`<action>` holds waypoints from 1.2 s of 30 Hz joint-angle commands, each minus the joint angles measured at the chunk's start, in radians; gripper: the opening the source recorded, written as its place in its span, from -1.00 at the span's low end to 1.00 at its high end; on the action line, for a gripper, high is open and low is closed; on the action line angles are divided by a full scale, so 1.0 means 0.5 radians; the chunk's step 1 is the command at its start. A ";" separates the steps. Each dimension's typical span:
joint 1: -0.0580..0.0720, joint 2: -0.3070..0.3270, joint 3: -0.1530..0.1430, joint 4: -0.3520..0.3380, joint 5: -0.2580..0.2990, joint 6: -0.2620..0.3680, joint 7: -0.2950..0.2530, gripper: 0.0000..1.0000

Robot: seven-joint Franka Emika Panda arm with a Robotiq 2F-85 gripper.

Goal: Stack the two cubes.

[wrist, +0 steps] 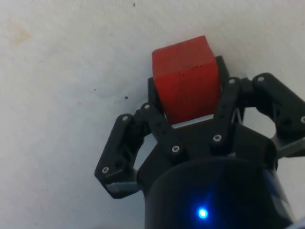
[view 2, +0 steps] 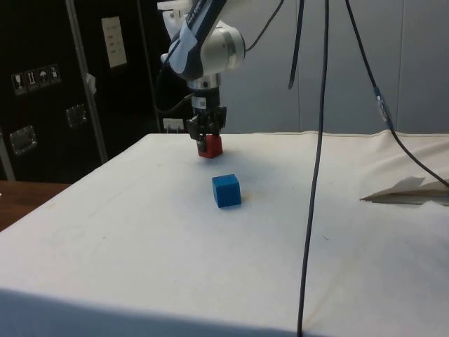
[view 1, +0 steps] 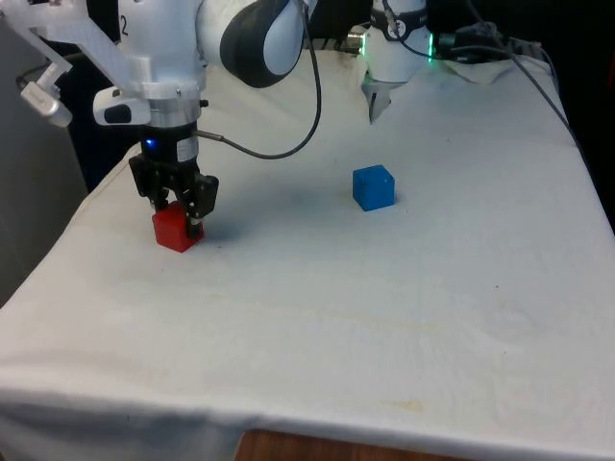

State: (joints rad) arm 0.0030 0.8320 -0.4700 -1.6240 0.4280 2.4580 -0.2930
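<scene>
— Tool position?
— Low over the surface, toward the front view's left, pointing straight down. Same spot seen from the side view, toward the far edge.

— Holding anything?
— Closed on the red cube, one finger against each of two opposite faces. Clear in the wrist view: fingers pressed to the sides of the red cube, only a small part of the block sticking out past the tips.

— Red cube on the cloth or raised?
— Resting on the surface or just at it; hard to tell which. From the side, bottom edge right at the cloth.

— And the other one?
— Blue cube alone on the surface, well apart from the red one, toward the front view's right. In the side view, nearer the camera than the tool, untouched.

— Stacked?
— Not yet; both at surface level, apart.
</scene>
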 commanded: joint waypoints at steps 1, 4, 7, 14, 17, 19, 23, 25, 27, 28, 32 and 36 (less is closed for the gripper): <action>-0.008 0.012 0.004 0.018 0.006 -0.012 0.006 -0.95; -0.008 0.012 0.004 0.018 0.006 -0.012 0.010 -1.00; -0.008 0.014 0.004 0.018 0.006 -0.012 0.010 -0.99; 0.000 0.000 -0.002 0.002 0.000 -0.002 0.010 -0.99; 0.022 -0.050 -0.024 -0.018 -0.012 -0.038 0.016 -0.99; 0.034 -0.074 -0.036 -0.030 -0.016 -0.054 0.018 -0.99; 0.046 -0.110 -0.048 -0.050 -0.026 -0.080 0.018 -0.99; 0.060 -0.152 -0.062 -0.072 -0.036 -0.102 0.020 -0.99; 0.068 -0.182 -0.068 -0.088 -0.046 -0.114 0.022 -0.99; 0.070 -0.196 -0.070 -0.096 -0.052 -0.120 0.022 -0.99; 0.076 -0.234 -0.076 -0.118 -0.062 -0.136 0.022 -0.99; 0.090 -0.286 -0.088 -0.154 -0.074 -0.150 0.018 -0.99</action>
State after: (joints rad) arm 0.0410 0.6950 -0.5060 -1.6950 0.4000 2.3860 -0.2890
